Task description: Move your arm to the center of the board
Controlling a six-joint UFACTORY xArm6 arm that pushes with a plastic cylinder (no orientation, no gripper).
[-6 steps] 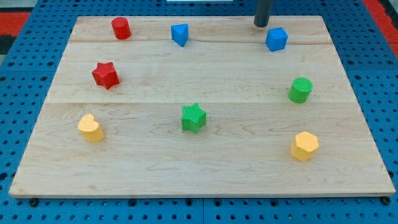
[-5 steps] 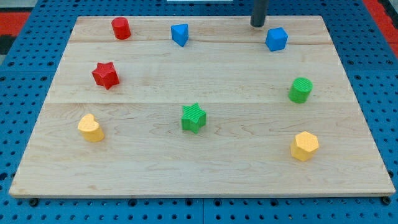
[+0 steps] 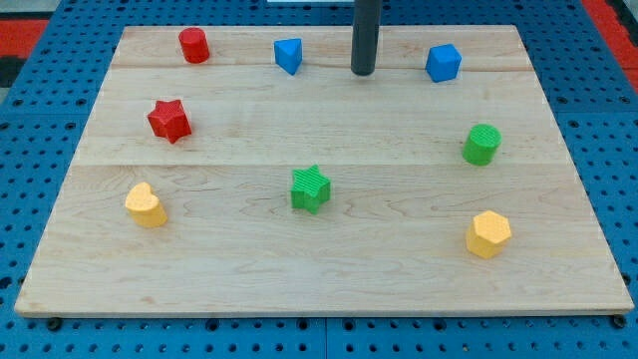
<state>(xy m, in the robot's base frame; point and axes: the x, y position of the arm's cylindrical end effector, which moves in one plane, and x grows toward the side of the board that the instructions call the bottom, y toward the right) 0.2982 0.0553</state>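
My tip (image 3: pixel 363 72) rests on the wooden board (image 3: pixel 319 269) near the view's top, between the blue triangular block (image 3: pixel 288 55) on its left and the blue cube (image 3: pixel 443 63) on its right. It touches neither block. The green star (image 3: pixel 310 188) sits near the board's middle, well below and a little left of my tip. The rod rises straight up out of the view's top edge.
A red cylinder (image 3: pixel 193 45) sits at the top left and a red star (image 3: pixel 168 120) below it. A yellow block (image 3: pixel 146 204) is at the lower left, a yellow hexagonal block (image 3: pixel 487 233) at the lower right, a green cylinder (image 3: pixel 481 144) at the right.
My tip has moved to the view's left and downward, from beside the blue cube's upper left to between the two blue blocks. No block has moved.
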